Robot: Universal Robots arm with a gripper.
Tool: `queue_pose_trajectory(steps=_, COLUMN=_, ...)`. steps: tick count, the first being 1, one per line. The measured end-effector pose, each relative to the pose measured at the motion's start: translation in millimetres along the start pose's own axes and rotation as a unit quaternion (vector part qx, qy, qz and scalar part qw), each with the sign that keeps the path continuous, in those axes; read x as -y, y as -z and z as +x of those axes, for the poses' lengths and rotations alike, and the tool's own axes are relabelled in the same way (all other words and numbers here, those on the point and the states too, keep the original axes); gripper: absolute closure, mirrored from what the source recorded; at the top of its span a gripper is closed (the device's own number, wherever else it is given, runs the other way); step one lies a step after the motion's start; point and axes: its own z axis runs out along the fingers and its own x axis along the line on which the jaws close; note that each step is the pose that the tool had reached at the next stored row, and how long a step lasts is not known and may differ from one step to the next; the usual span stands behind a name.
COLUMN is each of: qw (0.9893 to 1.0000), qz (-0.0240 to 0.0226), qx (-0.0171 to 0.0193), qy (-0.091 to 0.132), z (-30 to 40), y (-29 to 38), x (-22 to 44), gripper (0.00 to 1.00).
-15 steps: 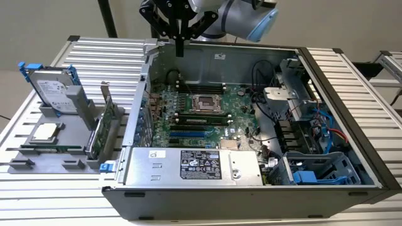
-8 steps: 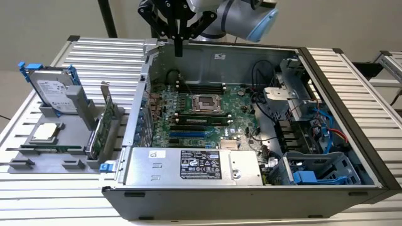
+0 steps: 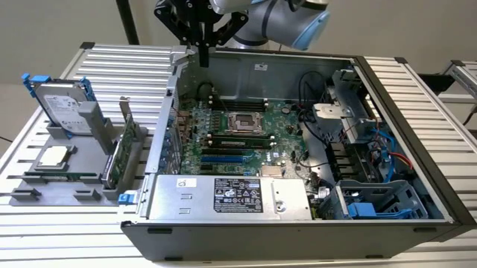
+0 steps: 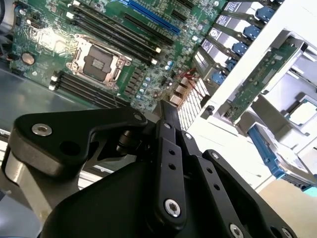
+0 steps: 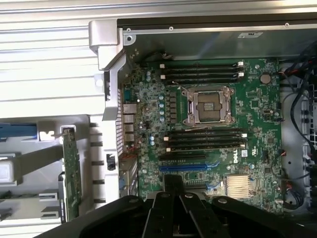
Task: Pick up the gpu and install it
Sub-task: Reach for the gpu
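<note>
On the desk, beside the open computer case at the exterior view's left, the gpu is seen standing on edge in a grey holder, its silver bracket at the far end, untouched. Further back, above the case's far corner, the gripper is poised, clenched on nothing. The card is judged light, stiff and fragile; it is best pinched across its free upper edge, clear of the contacts.
</note>
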Motion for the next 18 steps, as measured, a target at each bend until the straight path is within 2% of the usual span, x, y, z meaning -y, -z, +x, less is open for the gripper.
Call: queue_pose_trajectory(steps=18, qw=1.0, qz=-0.0001, qx=0.0, qy=0.0, z=38.5, y=0.9, x=2.8, gripper=1.0)
